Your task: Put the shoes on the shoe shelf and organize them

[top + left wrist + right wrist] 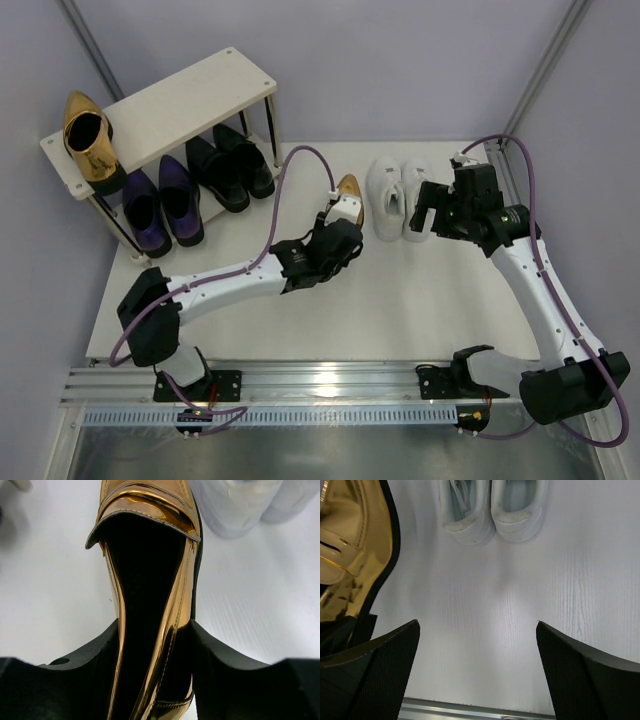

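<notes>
Clamping the heel end of a gold loafer (150, 510), the left fingers (75, 680) press on its two side walls; whether its sole rests on the table (45, 595) is hard to tell. The mirror finish looks slick and the shell stiff and light, so a low hold across the heel should stop it twisting. The right gripper (476, 630) hangs with fingers wide apart, holding nothing, just short of the sneakers (490, 510). Farther off, the shelf (180, 95) carries the other loafer (88, 140) on top, with the purple pair (160, 205) and black pair (230, 170) below.
</notes>
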Robot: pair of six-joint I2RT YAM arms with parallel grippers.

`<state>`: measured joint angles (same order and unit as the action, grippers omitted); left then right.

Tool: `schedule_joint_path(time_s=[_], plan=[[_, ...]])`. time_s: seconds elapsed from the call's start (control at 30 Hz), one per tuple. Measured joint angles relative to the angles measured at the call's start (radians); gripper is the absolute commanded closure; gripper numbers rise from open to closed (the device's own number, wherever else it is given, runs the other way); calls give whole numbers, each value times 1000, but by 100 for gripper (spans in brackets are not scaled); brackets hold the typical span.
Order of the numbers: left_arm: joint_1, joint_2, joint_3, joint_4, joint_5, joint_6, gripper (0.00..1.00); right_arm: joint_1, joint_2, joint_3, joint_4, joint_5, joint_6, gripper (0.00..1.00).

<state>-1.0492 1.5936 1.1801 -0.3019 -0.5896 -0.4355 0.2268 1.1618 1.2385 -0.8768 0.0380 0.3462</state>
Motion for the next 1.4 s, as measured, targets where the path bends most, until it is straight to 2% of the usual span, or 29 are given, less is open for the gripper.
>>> schedule_joint_path(time_s=[0.27,0.47,0.63,0.8,0.93,1.13,1.4], plan=[[41,-1,290,-110,-130,169,100,0,-6,0,0,0,0,2],[143,15,637,-149,-230,314,100,0,-8,-1,0,-8,0,3],[303,61,901,-145,-313,400,100,0,-8,-1,-1,-15,0,2],[502,92,1028,-230,-333,406,100,0,-8,-1,-2,-30,0,2],[616,98,1051,-339,-328,359,100,0,4,-1,-3,-48,-1,2],[735,71,961,-463,-276,275,100,0,55,13,-7,-71,-1,2],[844,-20,814,-499,-178,211,100,8,70,27,-8,-86,-1,2]])
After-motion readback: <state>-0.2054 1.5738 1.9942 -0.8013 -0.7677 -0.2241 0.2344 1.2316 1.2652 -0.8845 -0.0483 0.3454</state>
